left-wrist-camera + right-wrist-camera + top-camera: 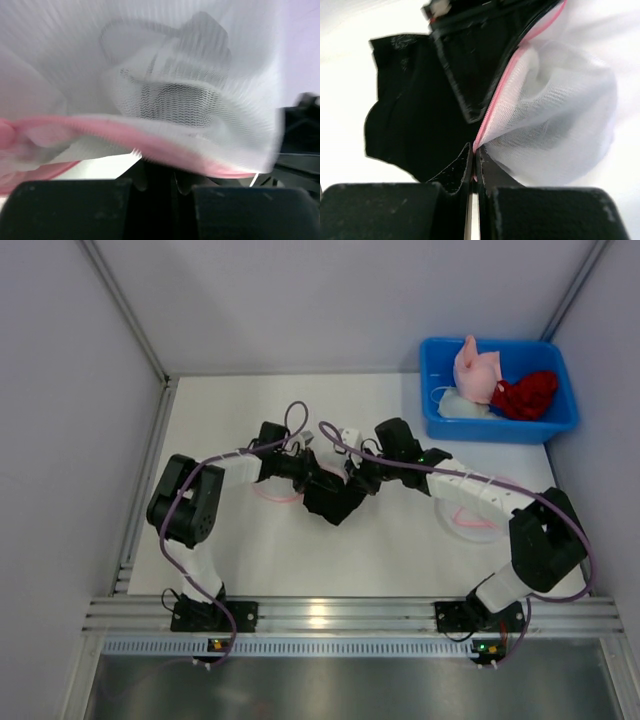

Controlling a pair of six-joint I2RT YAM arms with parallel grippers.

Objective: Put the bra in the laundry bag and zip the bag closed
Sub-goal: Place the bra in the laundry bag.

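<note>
The right claw [474, 156] is pinched tight, with almost no gap between its two fingers. It holds the pink zipper edge [504, 82] of the laundry bag [555, 115] right at its tips. The white net of the bag puffs out to the right of this claw. The black bra [405, 115] lies just to the left of this claw and touches its left finger. From here the bra looks like it is outside the bag, next to the opening. The left claw [160, 182] is narrow too, and the pink edge of the bag runs right across its tips, but it is gripping the black bra. That picture is blurry. The net hangs in front of and above the left claw and fills most of its view. A gray shape shows through the net, but I cannot tell what it is. From above, both claws meet in the middle of the white table [240, 550], with the bra just under and in front of them. Far off, past the right claw, sits a blue bin [565, 420] with a pink cloth [475, 370] and a red cloth [527, 395] in it.
</note>
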